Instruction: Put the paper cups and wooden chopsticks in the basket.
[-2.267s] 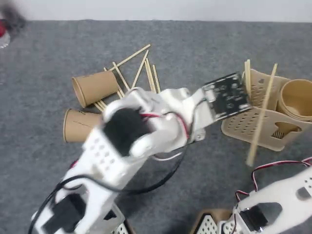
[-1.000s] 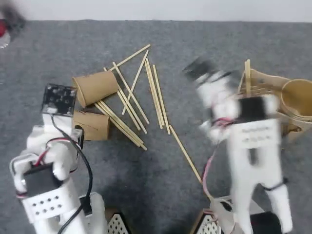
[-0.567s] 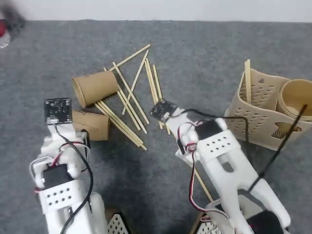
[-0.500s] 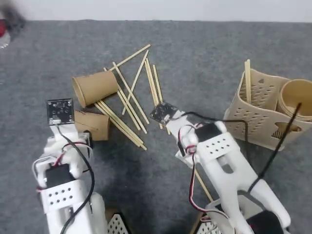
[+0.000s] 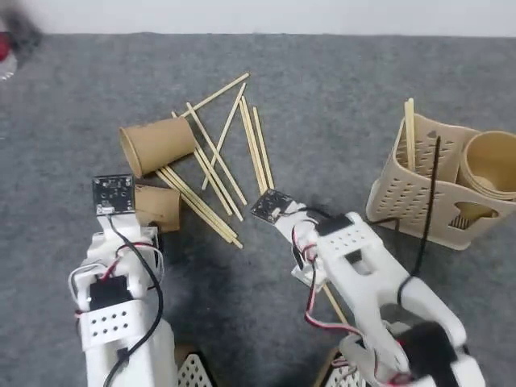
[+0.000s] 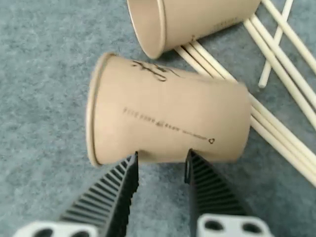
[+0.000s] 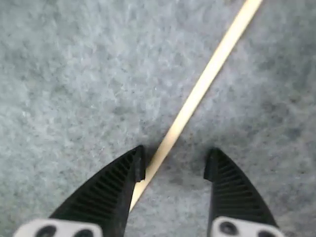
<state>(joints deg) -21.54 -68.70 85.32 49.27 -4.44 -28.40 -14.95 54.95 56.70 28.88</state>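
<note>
A grey felt surface [image 5: 339, 81] runs back to a strip of white wall [image 5: 266, 14]. In the high view the basket [image 5: 419, 197] stands at the right, with a nested cup [image 5: 492, 165] and an upright chopstick [image 5: 409, 133] already in it. Well apart from it, to the left, the upper cup [image 5: 157, 145] and the lower cup [image 5: 160, 206] lie on their sides among the loose chopsticks [image 5: 216, 165]. The left arm [image 5: 121, 258] is beside the lower cup, and the right arm [image 5: 359, 258] is over a single chopstick [image 5: 331, 303]. In the left wrist view the left gripper [image 6: 161, 159] holds nothing. Its jaws are partly open, with the tips at the lower cup's side wall. The gap looks narrower than the cup, so pressing in would likely shove or roll it away onto the sticks rather than clasp it. In the right wrist view the right gripper [image 7: 175, 165] is spread wide and empty. The single chopstick runs slantwise close to one finger [image 7: 133, 165], not centred. If the gripper closes from here, the stick may be pinned under that fingertip or flick out sideways.
</note>
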